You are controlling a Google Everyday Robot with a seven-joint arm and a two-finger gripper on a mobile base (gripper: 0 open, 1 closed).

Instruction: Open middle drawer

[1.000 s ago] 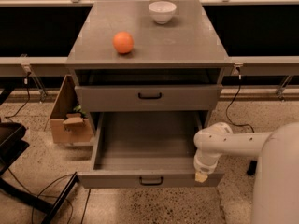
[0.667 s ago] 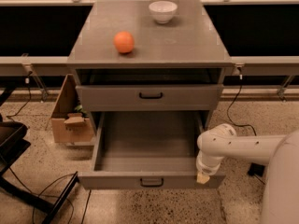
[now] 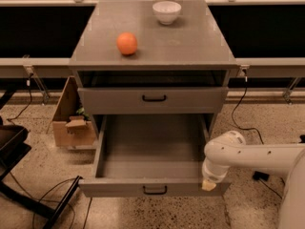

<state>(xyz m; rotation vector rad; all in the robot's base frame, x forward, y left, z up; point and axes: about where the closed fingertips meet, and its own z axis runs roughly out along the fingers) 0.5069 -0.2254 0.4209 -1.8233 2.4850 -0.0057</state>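
The middle drawer (image 3: 124, 187) is pulled far out of the grey cabinet (image 3: 152, 56), and its inside shows nothing in it. A small black bar handle (image 3: 155, 190) sits at the centre of its front. My gripper (image 3: 208, 185) is at the end of the white arm (image 3: 248, 155), which reaches in from the right. The gripper's pale tip is down at the drawer's right front corner, against the top of the front panel. Above, the taller-fronted drawer (image 3: 152, 100) with a handle of the same length is pushed in.
An orange (image 3: 127, 43) and a white bowl (image 3: 167, 11) stand on the cabinet top. A cardboard box (image 3: 71, 120) sits on the floor left of the cabinet. Black cables and a dark stand (image 3: 19, 175) lie at the lower left. Another cable runs on the right.
The gripper has shifted slightly right and down at the drawer's right front corner. The drawer stays pulled out.
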